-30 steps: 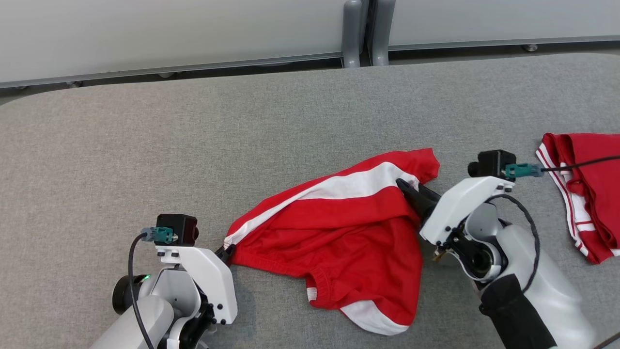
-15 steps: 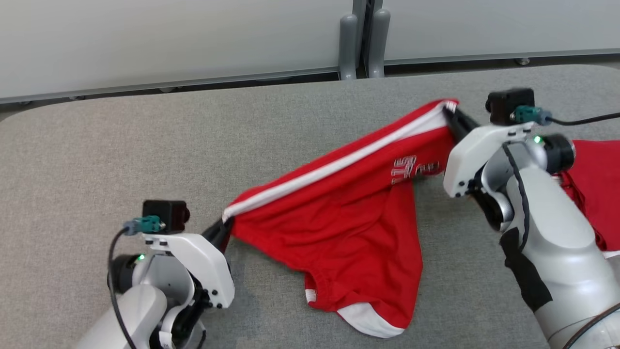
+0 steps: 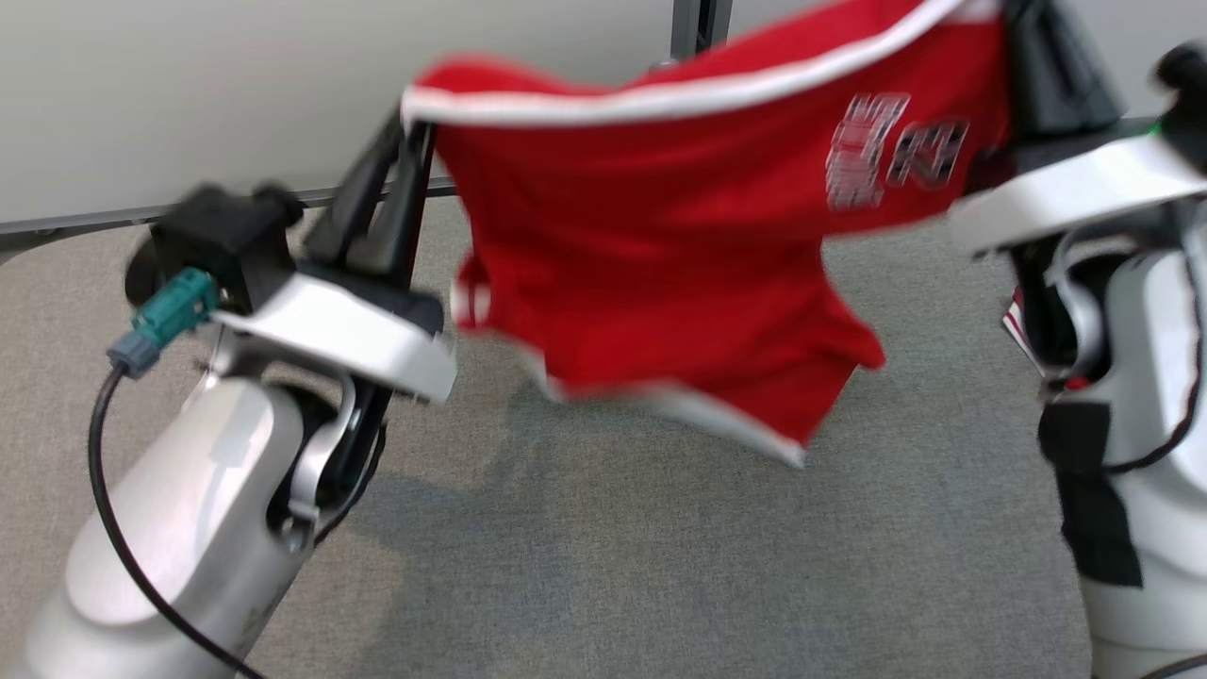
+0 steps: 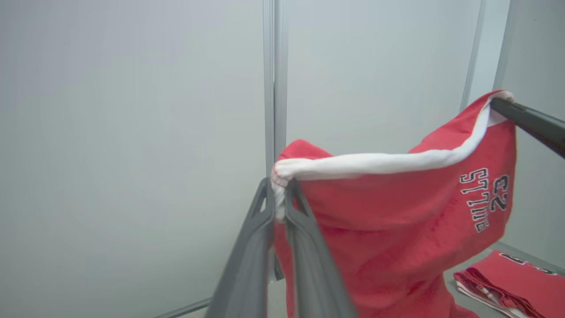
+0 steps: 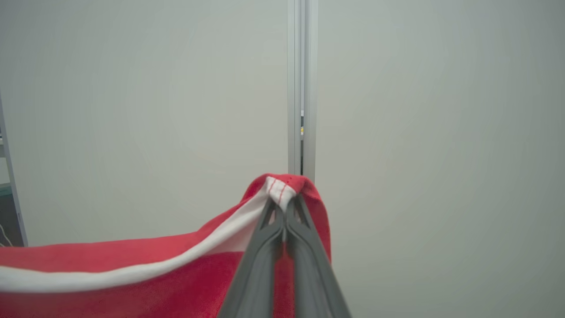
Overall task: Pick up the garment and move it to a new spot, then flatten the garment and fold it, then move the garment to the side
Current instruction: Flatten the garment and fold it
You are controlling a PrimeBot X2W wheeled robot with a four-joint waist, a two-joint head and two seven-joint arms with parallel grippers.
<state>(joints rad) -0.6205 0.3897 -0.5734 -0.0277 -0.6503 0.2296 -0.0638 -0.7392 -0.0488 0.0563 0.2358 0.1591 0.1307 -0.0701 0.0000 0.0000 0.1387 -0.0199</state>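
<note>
The garment point(image 3: 660, 255) hung in the air over the middle of the bench point(image 3: 660, 575), seemingly clear of it and stretched along its white band between both grippers. The left gripper point(image 4: 279, 194) was pinched tight on one end of the band, and the right gripper point(image 5: 282, 205) on the other. The cloth looked light, soft and limp. It sagged below the band, so it would likely swing and crumple on landing. The band's hemmed ends seemed the firmest hold. A second garment point(image 4: 507, 278) lay near the bench's right edge.
</note>
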